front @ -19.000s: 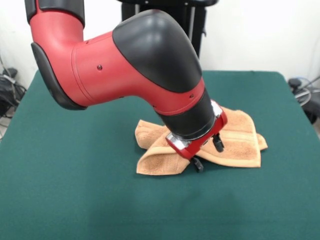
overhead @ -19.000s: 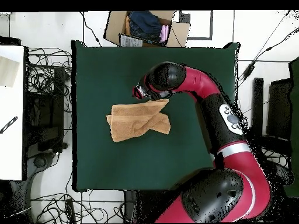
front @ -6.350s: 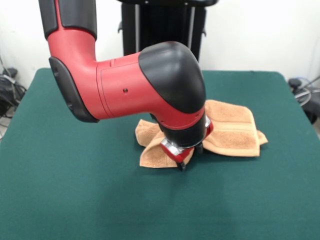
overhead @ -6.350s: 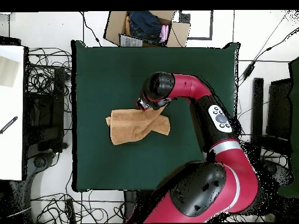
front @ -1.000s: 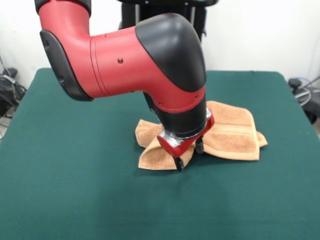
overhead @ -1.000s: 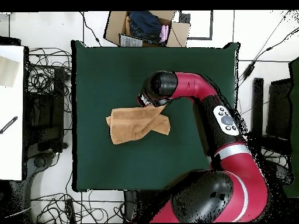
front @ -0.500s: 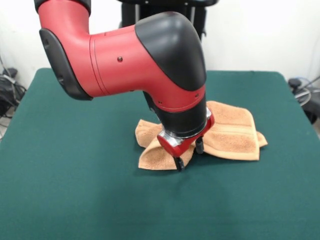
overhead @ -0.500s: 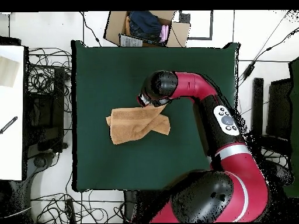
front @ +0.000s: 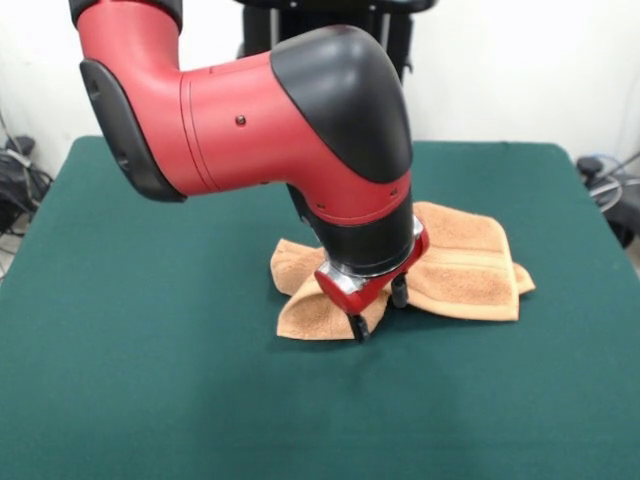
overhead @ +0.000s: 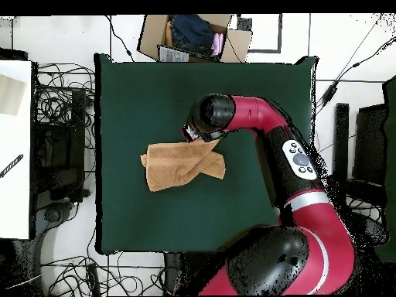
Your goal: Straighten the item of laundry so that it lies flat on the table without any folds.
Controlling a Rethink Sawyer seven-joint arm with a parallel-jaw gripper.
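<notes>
The item of laundry, an orange-tan towel (front: 455, 262), lies crumpled and folded over itself near the middle of the green table (front: 150, 380). It also shows in the overhead view (overhead: 182, 164). My gripper (front: 380, 312) is down at the towel's near edge, by a bunched fold. Its two dark fingertips (front: 360, 330) stand apart, one at the cloth's edge and one on the cloth. I see nothing lifted. In the overhead view the arm's black wrist (overhead: 205, 117) hides the gripper over the towel's upper right corner.
The bulky red and black arm (front: 250, 130) hangs over the table's middle and hides part of the towel. In the overhead view a cardboard box (overhead: 193, 37) with clothes stands beyond the table's top edge, and cables (overhead: 62, 100) lie on the floor at the left.
Nothing has visibly moved in the last second. Since the earliest frames the arm's upper links have shifted a little, while the gripper has stayed at the same spot on the towel.
</notes>
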